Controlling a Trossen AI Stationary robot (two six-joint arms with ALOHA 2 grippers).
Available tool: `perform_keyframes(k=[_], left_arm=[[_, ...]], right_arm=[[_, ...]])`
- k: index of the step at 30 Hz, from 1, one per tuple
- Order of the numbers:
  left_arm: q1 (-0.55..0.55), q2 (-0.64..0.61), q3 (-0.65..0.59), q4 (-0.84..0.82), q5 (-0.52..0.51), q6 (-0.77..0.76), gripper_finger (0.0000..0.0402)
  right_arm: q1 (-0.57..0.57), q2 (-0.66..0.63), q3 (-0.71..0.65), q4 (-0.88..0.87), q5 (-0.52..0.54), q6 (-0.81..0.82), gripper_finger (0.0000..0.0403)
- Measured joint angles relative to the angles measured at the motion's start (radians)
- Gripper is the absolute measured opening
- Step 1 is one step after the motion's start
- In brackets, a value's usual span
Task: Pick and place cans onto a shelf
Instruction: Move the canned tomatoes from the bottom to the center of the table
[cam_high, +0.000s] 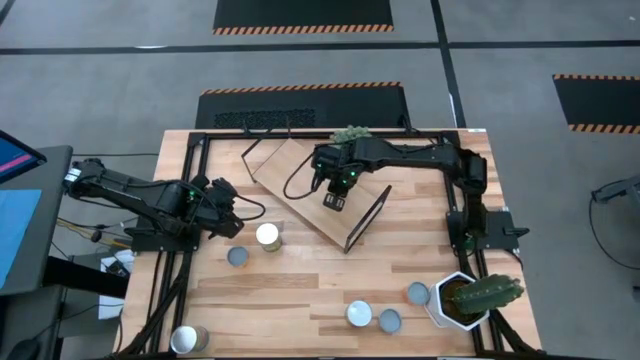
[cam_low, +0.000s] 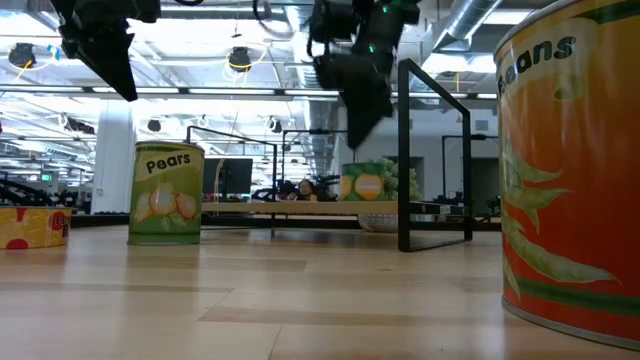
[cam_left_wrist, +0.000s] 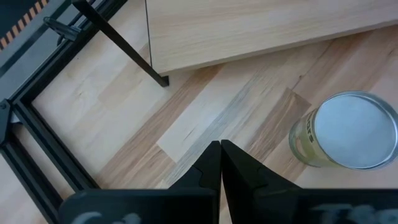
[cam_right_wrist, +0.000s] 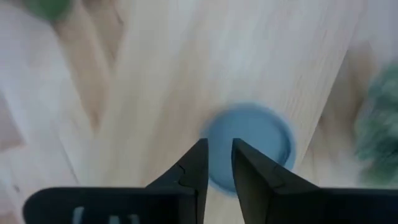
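Your right claw (cam_high: 335, 203) hangs barely parted above a blue-topped can (cam_right_wrist: 249, 144) on the shelf (cam_high: 300, 185) near the tabletop's far edge, while your left claw (cam_high: 236, 228), pressed closed, hovers beside a pears can (cam_high: 268, 237).

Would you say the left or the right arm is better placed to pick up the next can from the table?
Left, probably. The left gripper hangs, fingers shut, beside the white-topped can; the right gripper is over the shelf, above a can there.

Shelf (cam_high: 318, 195) angled mid-table; pears can (cam_high: 267, 236) upright beside; five cans scattered.
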Motion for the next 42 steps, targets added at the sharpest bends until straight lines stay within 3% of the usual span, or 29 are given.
perform_keyframes(k=[7, 11, 15, 19, 22, 26, 34, 42], left_arm=[[0.0, 0.0, 0.0, 0.015, 0.036, 0.035, 0.0], [0.0, 0.012, 0.0, 0.034, 0.181, 0.045, 0.0], [-0.001, 0.035, 0.0, 0.036, 0.276, 0.051, 0.0002], [0.0, 0.058, 0.0, 0.05, 0.345, 0.062, 0.0014], [0.0, 0.068, 0.0, 0.045, 0.504, 0.078, 0.0028], [-0.002, 0.066, 0.0, 0.064, 0.712, 0.061, 0.0036], [-0.11, 0.145, 0.025, 0.063, 0.9, -0.008, 0.0006], [-0.329, 0.335, 0.28, 0.066, 0.922, -0.269, 0.0]], right_arm=[[0.016, -0.012, 0.238, -0.078, 0.014, -0.168, 0.0094], [0.006, -0.082, 0.358, -0.233, 0.176, -0.167, 0.0088], [-0.001, -0.209, 0.362, -0.356, 0.384, -0.052, 0.008], [0.002, -0.328, 0.349, -0.484, 0.474, 0.133, 0.0075], [0.011, -0.389, 0.345, -0.539, 0.553, 0.235, 0.0075], [0.024, -0.47, 0.3, -0.53, 0.587, 0.246, 0.0075], [0.026, -0.602, 0.05, -0.53, 0.6, 0.365, 0.0074], [0.066, -0.659, -0.141, -0.525, 0.593, 0.377, 0.0075]])
